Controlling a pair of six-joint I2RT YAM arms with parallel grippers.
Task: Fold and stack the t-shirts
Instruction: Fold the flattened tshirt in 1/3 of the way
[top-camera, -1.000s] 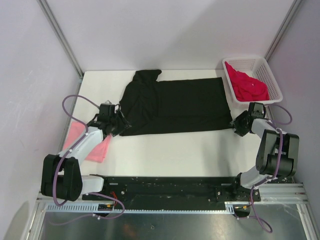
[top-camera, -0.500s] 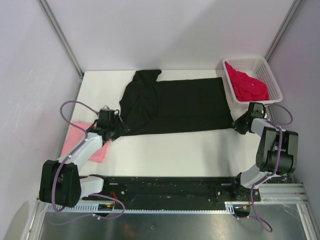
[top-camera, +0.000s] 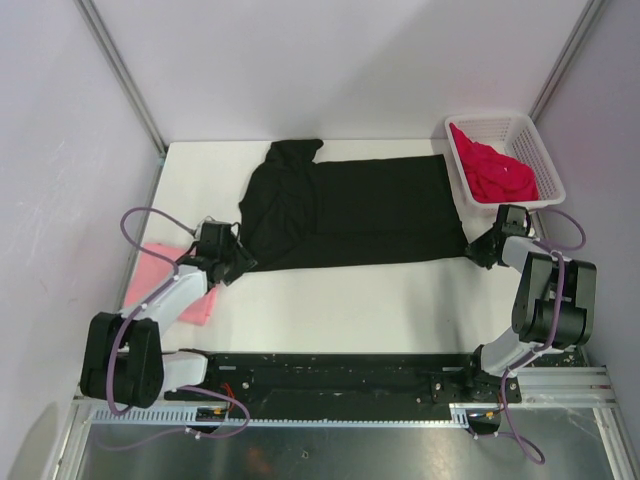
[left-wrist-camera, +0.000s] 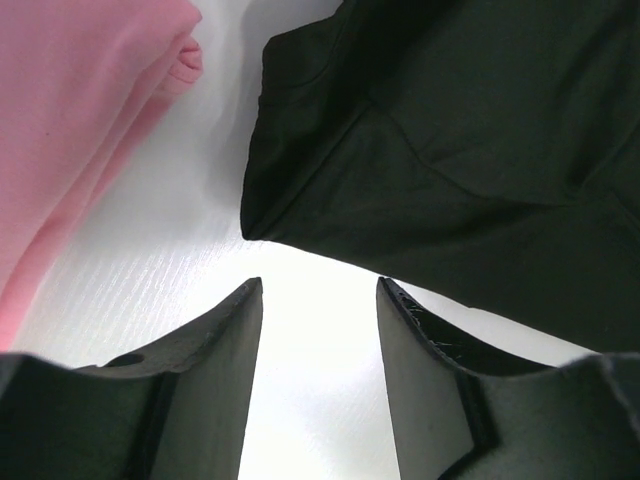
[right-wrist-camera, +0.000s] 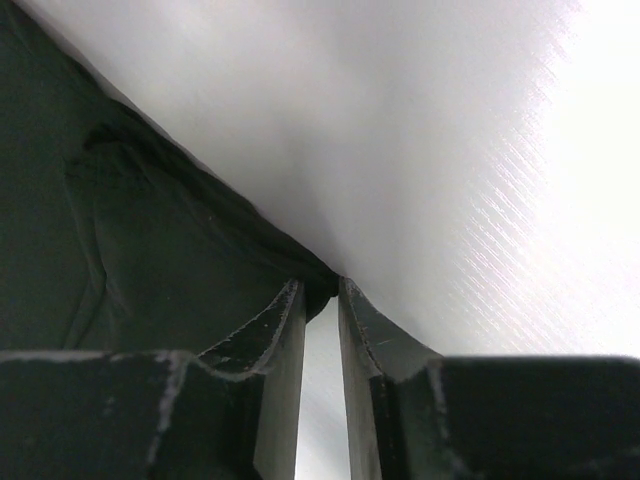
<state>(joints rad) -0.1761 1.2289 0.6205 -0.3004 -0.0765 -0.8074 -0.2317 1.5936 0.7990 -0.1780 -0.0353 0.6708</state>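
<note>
A black t-shirt (top-camera: 350, 210) lies spread across the middle of the table. My left gripper (top-camera: 238, 262) is at its near-left corner. It stands open over bare table (left-wrist-camera: 320, 290), with the black cloth's corner (left-wrist-camera: 450, 130) just ahead of the fingertips and not touching them. A light pink t-shirt (top-camera: 150, 270) lies folded under the left arm, at the left of the wrist view (left-wrist-camera: 70, 120). My right gripper (top-camera: 472, 250) is at the near-right corner, and its narrow jaws (right-wrist-camera: 320, 285) stand slightly open around the black cloth's tip (right-wrist-camera: 150, 230). A crimson t-shirt (top-camera: 495, 170) lies bunched in the basket.
A white lattice basket (top-camera: 535, 148) stands at the back right corner, close beyond the right gripper. White table surface (top-camera: 370, 300) runs between the black shirt's near hem and the arm bases. Side walls and slanted posts border the table on both sides.
The right gripper has stayed at the shirt's near-right corner and its jaws have narrowed around it. The left gripper has slid slightly back toward the near-left corner and stayed open.
</note>
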